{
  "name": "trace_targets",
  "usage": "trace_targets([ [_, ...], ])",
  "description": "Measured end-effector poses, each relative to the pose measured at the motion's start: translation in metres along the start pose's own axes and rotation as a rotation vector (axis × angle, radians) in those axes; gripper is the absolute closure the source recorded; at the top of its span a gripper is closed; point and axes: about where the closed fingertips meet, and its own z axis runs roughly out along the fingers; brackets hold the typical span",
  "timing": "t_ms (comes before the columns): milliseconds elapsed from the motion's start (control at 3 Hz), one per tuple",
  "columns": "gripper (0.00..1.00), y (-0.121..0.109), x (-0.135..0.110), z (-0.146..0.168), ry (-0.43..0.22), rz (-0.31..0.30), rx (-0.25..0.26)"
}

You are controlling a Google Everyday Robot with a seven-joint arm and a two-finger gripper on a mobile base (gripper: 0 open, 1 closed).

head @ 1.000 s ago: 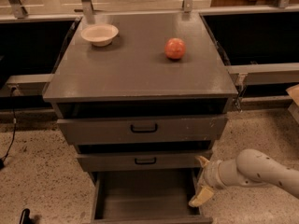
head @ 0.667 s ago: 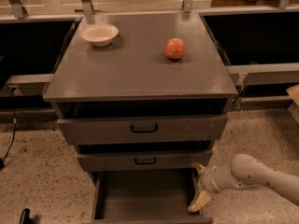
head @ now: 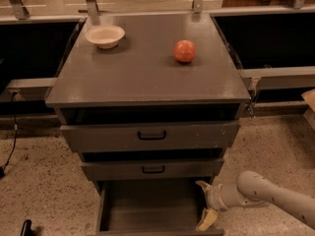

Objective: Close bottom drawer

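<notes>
The bottom drawer point(head: 147, 208) is pulled far out of the grey-brown cabinet, its deep empty box open at the bottom of the view; its front panel and handle are cut off by the lower edge. My gripper point(head: 204, 204) comes in from the lower right and sits at the drawer's right side wall, one cream fingertip point(head: 202, 185) up near the middle drawer and the other fingertip point(head: 206, 221) low near the drawer's front corner. The fingers are spread apart and hold nothing.
The middle drawer point(head: 153, 169) and top drawer point(head: 151, 135) stand slightly out, each with a black handle. On the cabinet top point(head: 147, 77) are a white bowl point(head: 105, 35) and a red apple point(head: 184, 50). Speckled floor lies on both sides; a black cable point(head: 11, 146) hangs at left.
My arm and gripper have slid left and slightly down, closer along the drawer's right side. The drawer itself has not visibly moved.
</notes>
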Motion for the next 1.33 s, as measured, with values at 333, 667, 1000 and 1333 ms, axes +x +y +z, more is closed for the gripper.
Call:
trace_targets([
  [333, 0.0, 0.003, 0.013, 0.022, -0.052, -0.009, -0.025],
  [667, 0.0, 0.012, 0.028, 0.064, -0.108, -0.055, -0.102],
  [1000, 0.0, 0.017, 0.04, 0.103, -0.129, -0.111, -0.16],
  [1333, 0.0, 0.019, 0.047, 0.122, -0.12, -0.142, -0.177],
])
